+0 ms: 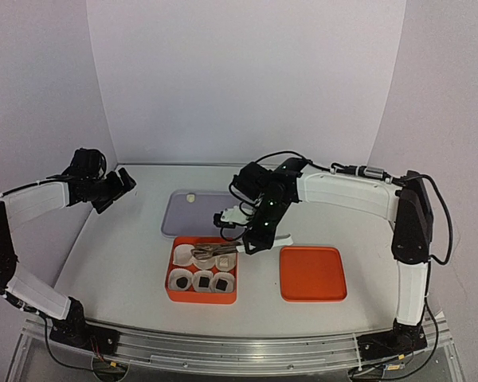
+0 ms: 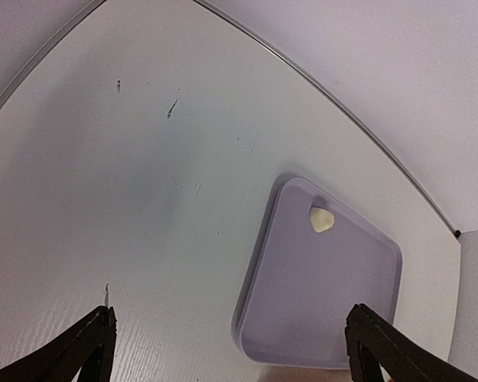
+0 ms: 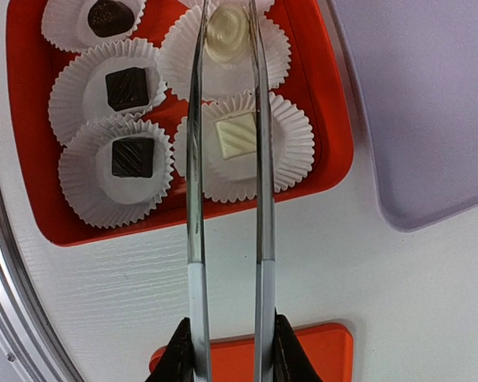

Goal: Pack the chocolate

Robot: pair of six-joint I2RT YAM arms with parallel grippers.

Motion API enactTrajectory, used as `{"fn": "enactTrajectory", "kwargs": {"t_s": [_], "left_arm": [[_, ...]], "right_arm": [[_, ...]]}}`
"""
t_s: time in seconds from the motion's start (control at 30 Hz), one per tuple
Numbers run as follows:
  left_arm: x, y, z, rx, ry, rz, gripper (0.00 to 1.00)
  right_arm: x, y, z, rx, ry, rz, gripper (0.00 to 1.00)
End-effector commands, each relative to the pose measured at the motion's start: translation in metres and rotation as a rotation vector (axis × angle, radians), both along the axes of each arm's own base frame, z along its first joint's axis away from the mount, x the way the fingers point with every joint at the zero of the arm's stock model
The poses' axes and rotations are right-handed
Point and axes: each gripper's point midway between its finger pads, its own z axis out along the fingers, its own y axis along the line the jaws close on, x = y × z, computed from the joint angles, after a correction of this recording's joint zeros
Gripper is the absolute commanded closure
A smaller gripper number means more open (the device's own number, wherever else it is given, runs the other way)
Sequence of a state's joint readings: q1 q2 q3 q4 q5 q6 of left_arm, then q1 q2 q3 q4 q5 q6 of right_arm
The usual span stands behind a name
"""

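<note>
Clamped in the right gripper (image 3: 227, 350), the tongs (image 3: 195, 199) closely bracket a round white chocolate (image 3: 227, 26) in its paper cup (image 3: 279, 48) inside the orange box (image 3: 28, 159), so spread them gently and lift straight up before fetching the last white piece (image 2: 322, 219) from the far purple tray (image 2: 319, 302).

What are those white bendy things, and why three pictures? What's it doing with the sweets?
They are two robot arms. One picture looks down from above; the other two come from a camera on each wrist. On the table sit an orange box of paper cups holding three dark chocolates and two white ones, an orange lid, and a purple tray with one white chocolate. The right end effector grips metal tongs, their tips either side of a round white chocolate in the box. The left end effector is open and empty.
</note>
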State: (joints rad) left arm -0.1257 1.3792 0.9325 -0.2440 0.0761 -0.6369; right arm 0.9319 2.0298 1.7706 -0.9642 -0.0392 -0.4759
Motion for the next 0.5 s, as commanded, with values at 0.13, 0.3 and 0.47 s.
{"fn": "enactTrajectory", "kwargs": {"t_s": [0.13,0.3,0.47], "left_arm": [[0.0002,-0.0005,0.0057,-0.004,-0.019,0.003,0.0],[0.0007,-0.001,0.004,-0.004,-0.015,0.001,0.0],[0.0015,-0.0021,0.0017,-0.006,-0.01,-0.003,0.0]], "right_arm": [[0.0052,0.0073,0.0107,0.009,-0.044,0.014,0.98],[0.0034,0.0072,0.0142,0.017,-0.042,0.012,0.98],[0.0004,0.0066,0.0186,0.028,-0.041,0.019,0.97]]}}
